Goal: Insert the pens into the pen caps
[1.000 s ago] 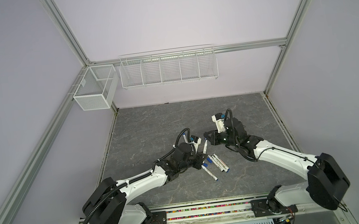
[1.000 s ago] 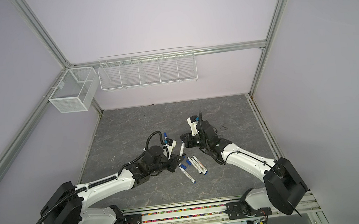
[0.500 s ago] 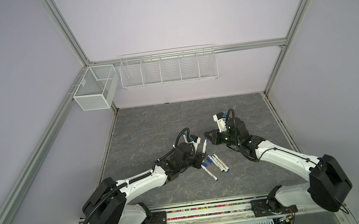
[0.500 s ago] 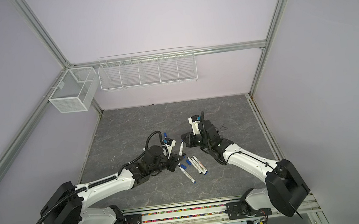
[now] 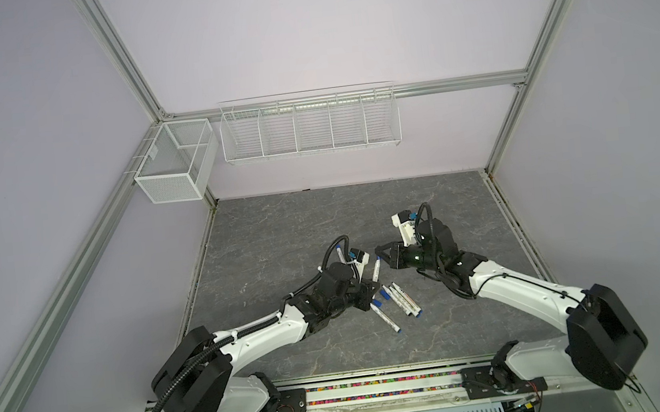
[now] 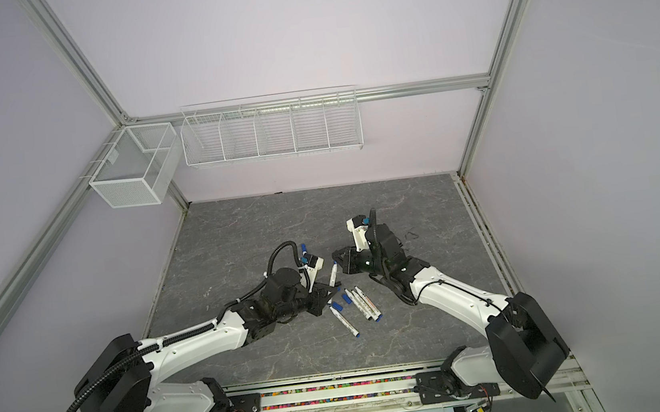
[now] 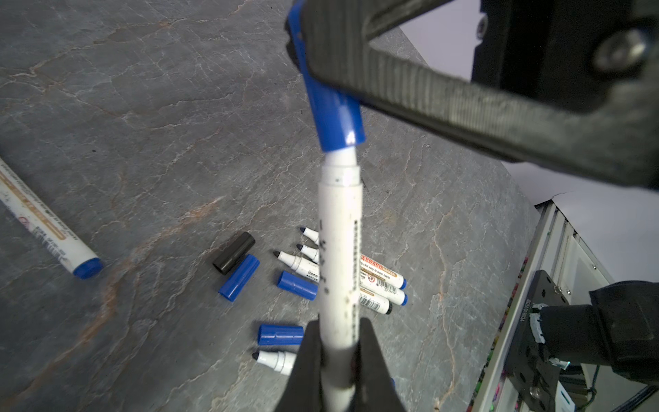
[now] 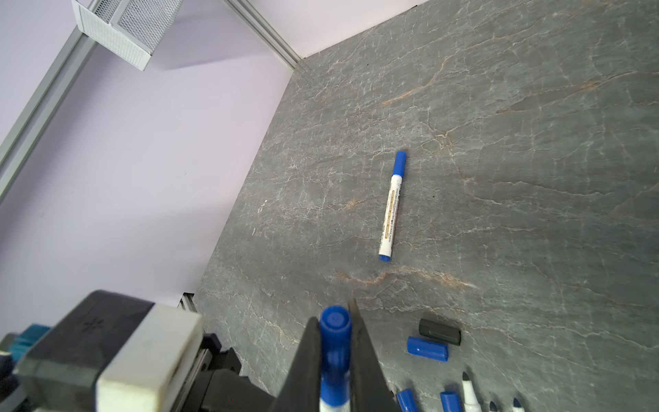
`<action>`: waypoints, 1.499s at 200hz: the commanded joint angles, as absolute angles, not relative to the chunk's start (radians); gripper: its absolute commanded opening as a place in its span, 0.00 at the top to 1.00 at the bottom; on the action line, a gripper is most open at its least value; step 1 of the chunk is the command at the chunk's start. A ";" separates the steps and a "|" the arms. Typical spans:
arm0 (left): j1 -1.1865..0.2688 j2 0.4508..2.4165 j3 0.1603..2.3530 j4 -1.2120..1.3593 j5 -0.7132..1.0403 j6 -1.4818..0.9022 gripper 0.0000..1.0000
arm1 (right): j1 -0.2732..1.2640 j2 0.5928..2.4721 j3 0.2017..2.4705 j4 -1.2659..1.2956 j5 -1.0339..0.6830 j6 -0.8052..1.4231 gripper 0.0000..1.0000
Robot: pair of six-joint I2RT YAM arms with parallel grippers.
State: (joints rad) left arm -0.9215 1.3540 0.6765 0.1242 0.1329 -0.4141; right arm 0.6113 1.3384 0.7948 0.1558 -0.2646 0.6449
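1. The left gripper (image 7: 337,344) is clamping the lower barrel of a pen (image 7: 340,249), holding it above the middle of the table (image 7: 124,107).
2. The right gripper (image 8: 335,339) is pinching a blue cap (image 7: 335,114); the pen's tip is sitting just inside its mouth.
3. Both pieces are appearing light, stiff and slick, so gripping close to the joint is advisable.
4. Between middle and front edge, loose caps (image 7: 239,281) and uncapped pens (image 7: 379,276) are lying clustered.
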 commanded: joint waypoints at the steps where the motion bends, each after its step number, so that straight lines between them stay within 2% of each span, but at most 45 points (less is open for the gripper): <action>1: -0.917 1.334 0.681 0.147 0.107 -0.417 1.00 | 0.611 1.303 0.766 0.163 -0.285 0.658 0.93; 33: -0.918 1.320 0.675 0.171 0.102 -0.423 1.00 | 0.608 1.292 0.750 0.165 -0.370 0.654 0.93; 111: -0.916 1.256 0.631 0.243 0.060 -0.440 1.00 | 0.537 1.273 0.751 0.033 -0.796 0.609 0.93; 169: -0.916 1.255 0.630 0.243 0.087 -0.424 1.00 | 0.535 1.291 0.742 0.011 -0.973 0.576 0.93; 208: -0.917 1.245 0.634 0.232 0.107 -0.400 1.00 | 0.537 1.280 0.768 -0.127 -0.996 0.473 0.93; 258: -0.916 1.210 0.662 0.156 0.137 -0.327 1.00 | 0.542 1.275 0.840 -0.403 -0.928 0.256 0.93; 300: -0.911 1.206 0.714 0.085 0.220 -0.300 1.00 | 0.565 1.288 0.852 -0.425 -0.932 0.230 0.93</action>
